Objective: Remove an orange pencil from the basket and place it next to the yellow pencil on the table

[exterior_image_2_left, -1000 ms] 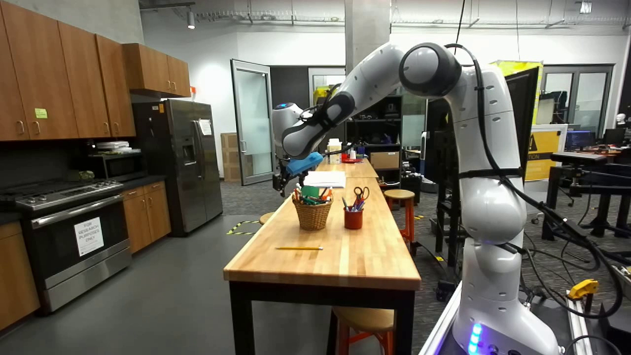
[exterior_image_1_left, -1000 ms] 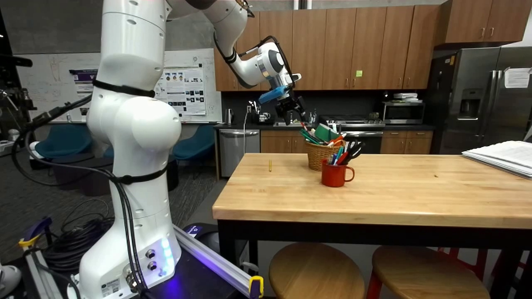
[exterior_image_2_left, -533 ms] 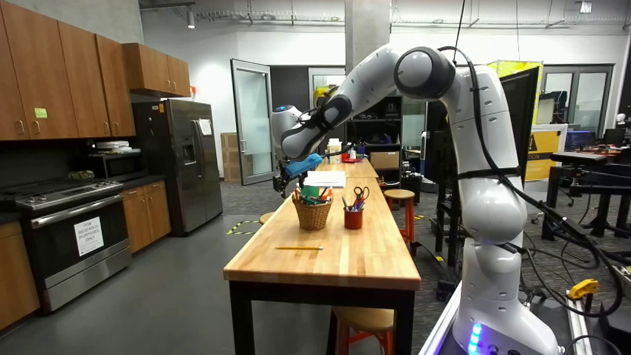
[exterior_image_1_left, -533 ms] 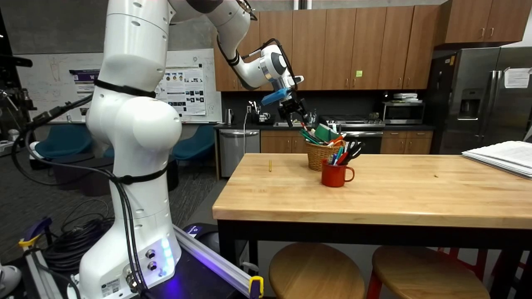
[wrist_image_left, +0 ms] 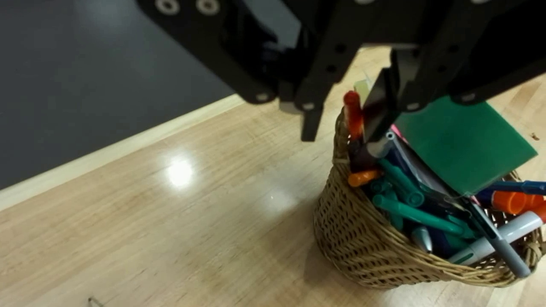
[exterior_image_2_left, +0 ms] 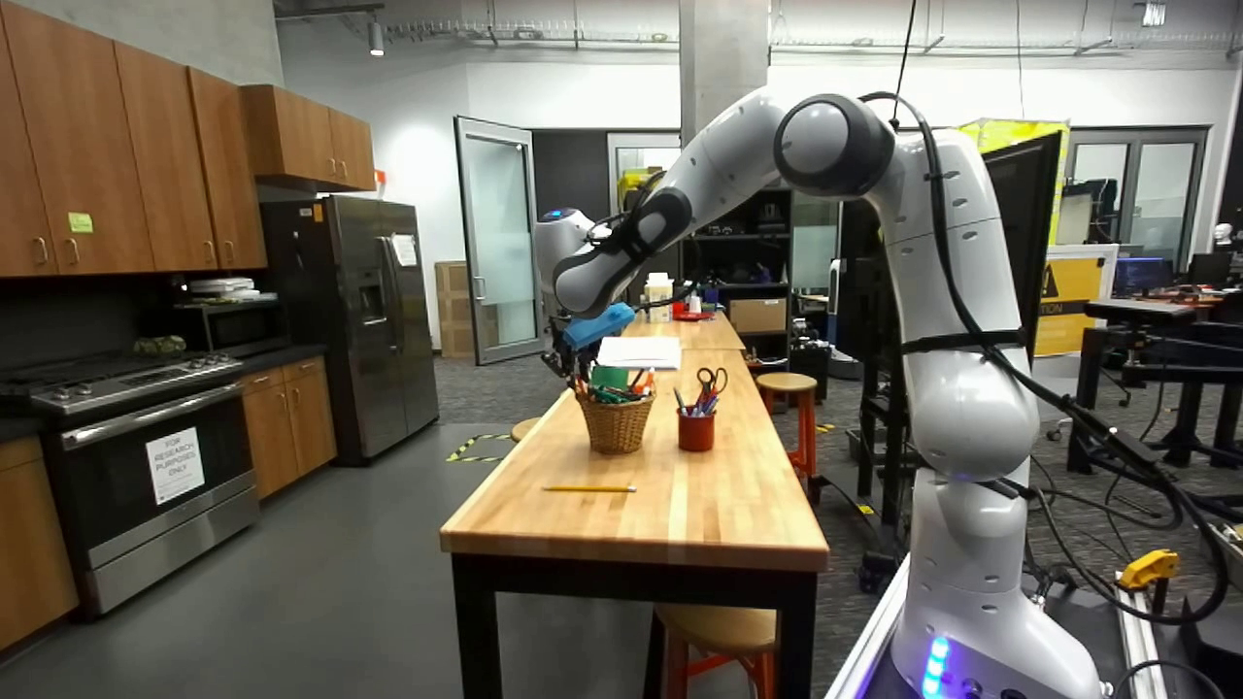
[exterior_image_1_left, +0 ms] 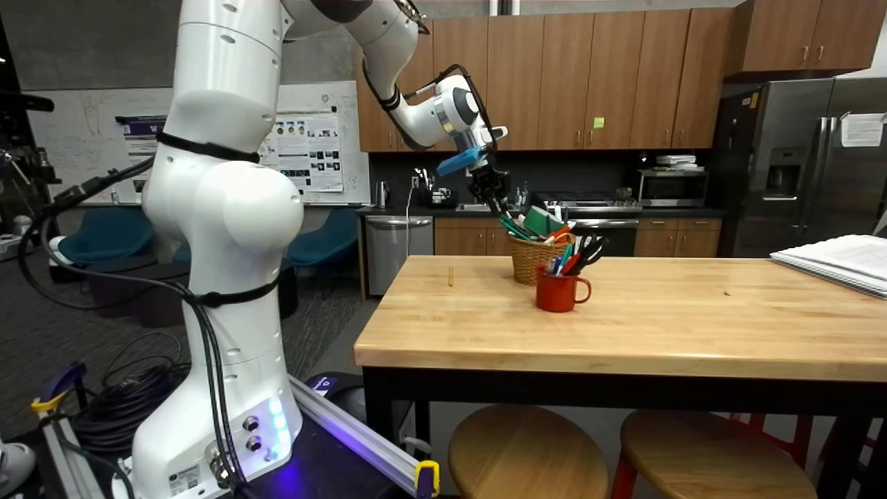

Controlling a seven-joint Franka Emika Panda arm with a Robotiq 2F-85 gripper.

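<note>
In the wrist view the orange pencil [wrist_image_left: 353,113], an orange-red stick with a rounded end, pokes up at the rim of the wicker basket [wrist_image_left: 354,238]. My gripper [wrist_image_left: 341,133] straddles it from above, jaws partly apart. The stick lies close along the right-hand finger [wrist_image_left: 377,113]; whether they touch I cannot tell. A gap shows between it and the left-hand finger [wrist_image_left: 312,123]. Both exterior views have the basket [exterior_image_1_left: 530,258] upright on the wooden table [exterior_image_1_left: 658,319], gripper [exterior_image_1_left: 497,206] at its edge. The yellow pencil [exterior_image_2_left: 589,488] lies flat on the tabletop.
Beside the basket stands a red mug [exterior_image_1_left: 556,294] with pens and scissors. Several green pens and a green block [wrist_image_left: 467,145] crowd the basket near the right-hand finger. A stack of papers [exterior_image_1_left: 842,260] lies farther along the table, and stools [exterior_image_1_left: 528,450] stand below.
My arm first dips slightly towards the basket, then stays nearly still. The jaws have drawn closer together around the orange-red stick, whose end is now hidden in an exterior view. Basket and yellow pencil have not moved.
</note>
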